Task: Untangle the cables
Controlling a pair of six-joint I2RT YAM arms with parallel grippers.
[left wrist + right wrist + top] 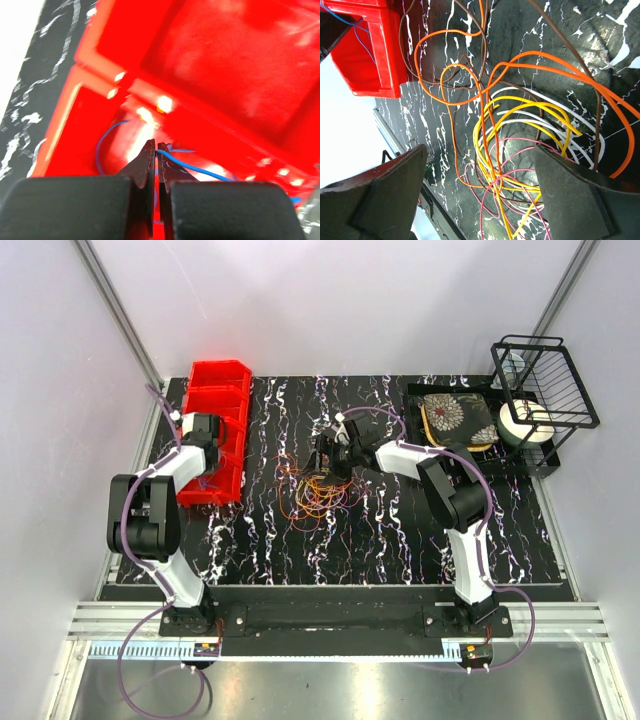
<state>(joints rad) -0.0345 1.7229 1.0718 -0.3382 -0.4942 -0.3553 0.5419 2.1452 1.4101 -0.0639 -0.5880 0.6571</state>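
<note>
Sorting: left pincer [156, 148] shut by a blue cable [200, 169] in the bin [225, 65]; right pincer [480, 155], apart above the tangle [530, 117], must pinch one strand.

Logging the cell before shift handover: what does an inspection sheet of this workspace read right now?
Surface: black marbled table.
Job's things: tangle of cables mid-table; blue cable in red bin.
Clutter: wire rack, floral pad, white roll, far right.
Hands: left hand shut at the blue cable, grip unconfirmed; right hand open over the tangle.
Cables: purple arm cables loop past the bases.
Surroundings: white walls.
</note>
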